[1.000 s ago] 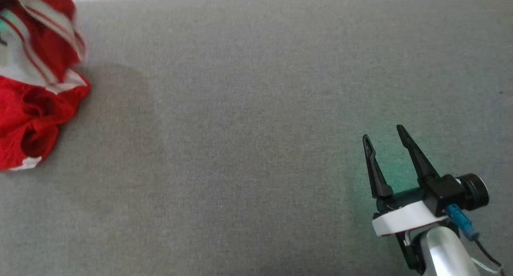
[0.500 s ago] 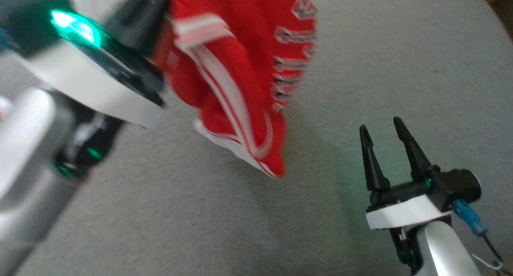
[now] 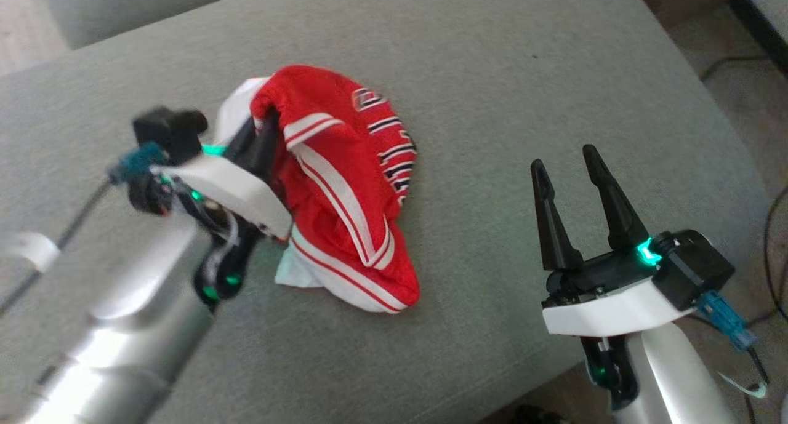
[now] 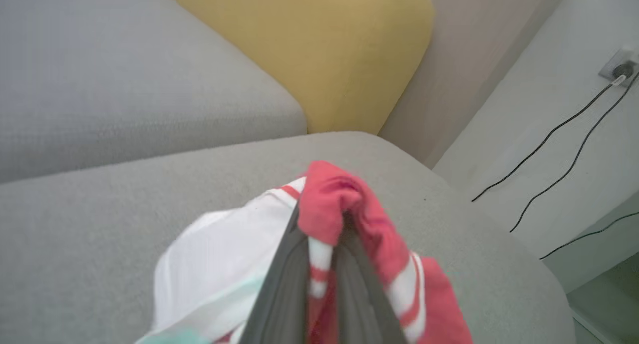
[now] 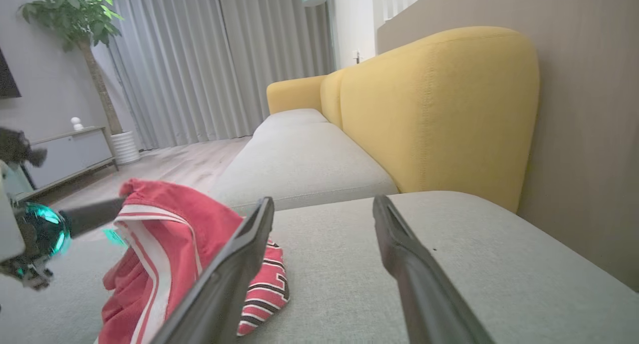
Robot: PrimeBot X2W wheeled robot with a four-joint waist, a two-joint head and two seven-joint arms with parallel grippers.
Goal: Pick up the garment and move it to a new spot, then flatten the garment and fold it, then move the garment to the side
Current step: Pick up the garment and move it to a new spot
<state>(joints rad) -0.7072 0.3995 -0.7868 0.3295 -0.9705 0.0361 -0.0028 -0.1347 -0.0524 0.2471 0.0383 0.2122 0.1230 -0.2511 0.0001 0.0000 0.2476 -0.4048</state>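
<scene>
The garment point(image 3: 345, 184) is red with white stripes and a white lining, bunched up on the grey sofa cushion point(image 3: 492, 85). My left gripper point(image 3: 261, 128) is shut on its upper edge, holding that part raised while the lower folds rest on the cushion. In the left wrist view the two fingers point(image 4: 284, 274) pinch a red and white fold of the garment point(image 4: 334, 209). My right gripper point(image 3: 565, 156) hovers open to the right of the garment, nothing between its fingers. The right wrist view shows the garment point(image 5: 164, 244) at lower left, behind its left finger point(image 5: 234, 264).
The cushion's right edge point(image 3: 726, 135) drops to the floor, where black cables point(image 4: 549, 139) run to a wall socket. A yellow backrest point(image 5: 429, 109) rises behind the seat. Another grey seat cushion point(image 5: 299, 159) extends beyond. A potted plant point(image 5: 85, 59) and cabinet stand far off.
The head camera has swung, so the whole scene shifted. My left gripper has carried the garment and lowered it onto the cushion. The right gripper has stayed open.
</scene>
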